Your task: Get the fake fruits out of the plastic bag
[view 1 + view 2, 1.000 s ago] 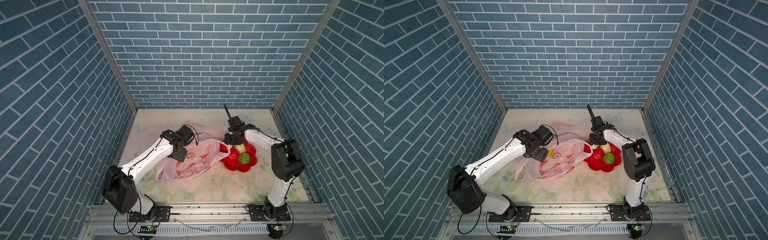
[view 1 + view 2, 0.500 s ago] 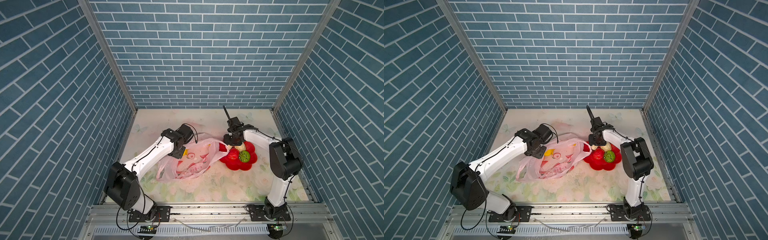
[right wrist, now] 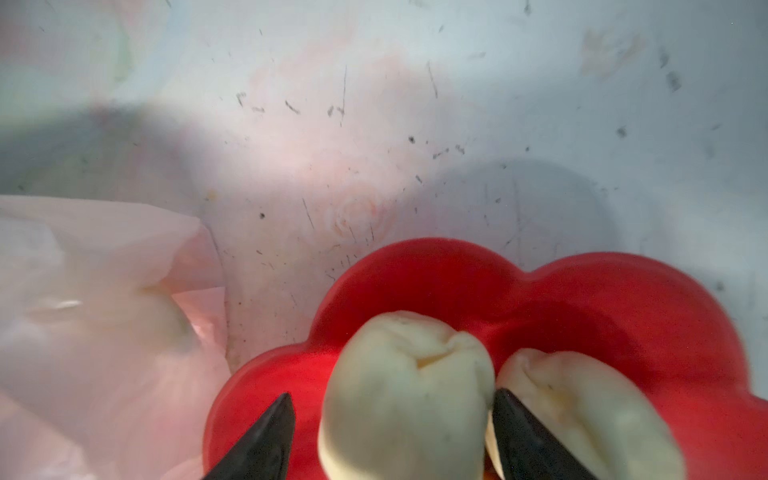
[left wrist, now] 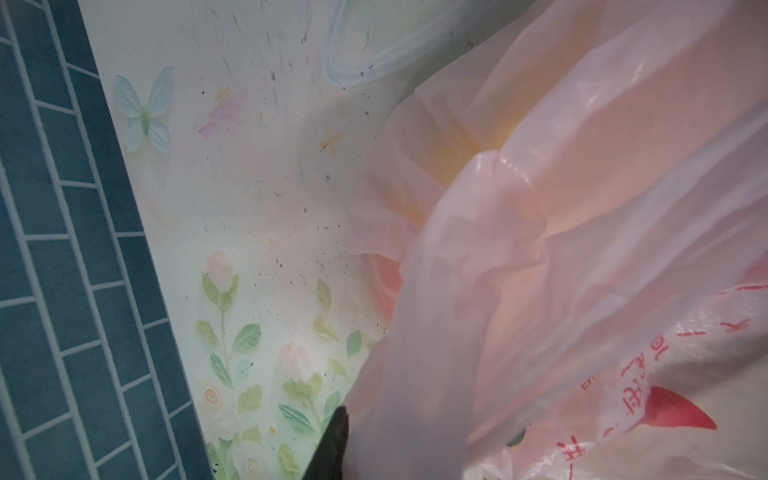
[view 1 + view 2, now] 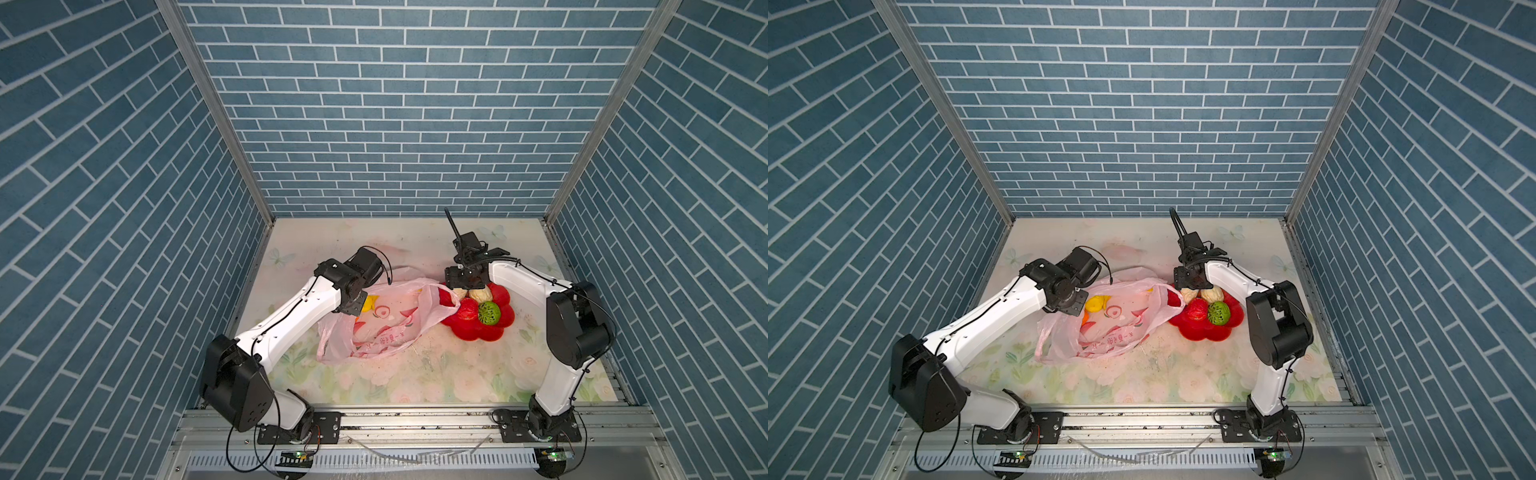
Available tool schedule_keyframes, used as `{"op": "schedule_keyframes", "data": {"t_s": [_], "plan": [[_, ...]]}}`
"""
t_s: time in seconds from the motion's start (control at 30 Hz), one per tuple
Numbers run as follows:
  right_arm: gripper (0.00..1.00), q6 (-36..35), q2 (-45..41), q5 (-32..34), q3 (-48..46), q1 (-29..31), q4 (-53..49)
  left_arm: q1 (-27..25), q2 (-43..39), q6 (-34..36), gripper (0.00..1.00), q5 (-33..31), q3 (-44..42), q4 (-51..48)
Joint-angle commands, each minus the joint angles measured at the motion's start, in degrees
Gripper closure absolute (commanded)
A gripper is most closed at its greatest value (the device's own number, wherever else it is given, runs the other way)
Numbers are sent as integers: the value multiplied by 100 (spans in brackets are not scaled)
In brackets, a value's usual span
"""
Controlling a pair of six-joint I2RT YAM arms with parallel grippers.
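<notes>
**Progress:** partly done, by my judgement a little past halfway. Four fruits are out of the plastic bag [image 5: 386, 328] and lie in the red dish [image 5: 494, 332] beneath the right gripper [image 3: 392, 397].

**Fruits out of the bag: four**
- Cream fruit [image 3: 407, 365], one. It sits between the right gripper's fingers, which stand apart. There is a gap on one side, and the other fingertip touches it. It rests in the dish, so I judge it let go.
- Second cream fruit [image 3: 582, 395], one. It touches the first, just outside that gripper.
- Red fruit [image 5: 467, 309], one, just beside that gripper.
- Green fruit [image 5: 489, 312], one, touching the red one.

**Fruits left in the bag: two seen**
- Yellow fruit [image 5: 1094, 302], one, at the bag's mouth just beside the left gripper [image 5: 1069, 305].
- Orange patch [image 5: 1084, 319], one, probably a fruit, under that gripper.
- No banana shows.

**Left gripper:** a single dark finger [image 4: 332, 444] shows at the edge of the bag's film and the rest is hidden. The fingers are slightly apart; I cannot tell whether they are pinching the film.

**Bag:** one, slumped on the table [image 5: 415, 374] between the two grippers, with an edge overlapping the dish.

**Dish:** one.
</notes>
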Motion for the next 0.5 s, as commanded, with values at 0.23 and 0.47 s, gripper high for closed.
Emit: {"op": "schedule_keyframes", "data": {"t_s": [0.23, 0.47], "plan": [[30, 21, -1725, 700, -122, 887, 106, 44, -193, -63, 78, -199, -119, -137], [45, 892, -2060, 11, -1286, 2113, 2339, 56, -194, -235, 78, -162, -110, -119]]}}
